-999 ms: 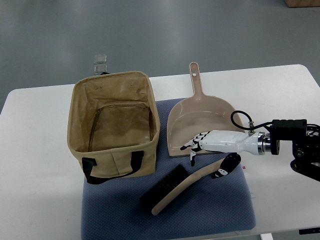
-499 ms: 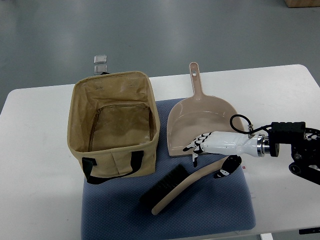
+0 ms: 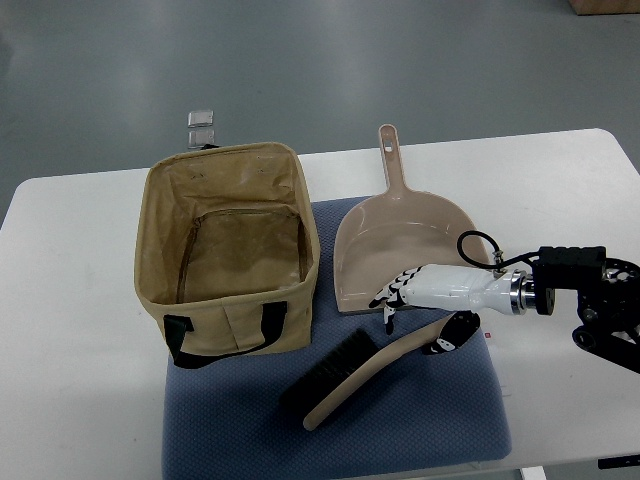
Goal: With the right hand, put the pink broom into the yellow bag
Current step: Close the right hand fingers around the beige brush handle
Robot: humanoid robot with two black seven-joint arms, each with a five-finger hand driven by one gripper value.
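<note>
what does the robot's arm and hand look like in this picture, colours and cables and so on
Only the right arm shows. The right hand has a smooth white shell, with white fingers marked by black joint segments and a black-tipped thumb. A shiny silver ring joins the wrist to a black, blocky forearm. A thin black cable loops up from the wrist.

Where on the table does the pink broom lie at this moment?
In the top view, the broom lies slanted on the blue mat, front of centre, right of the yellow bag, below the dustpan, its handle end under the right hand.
</note>
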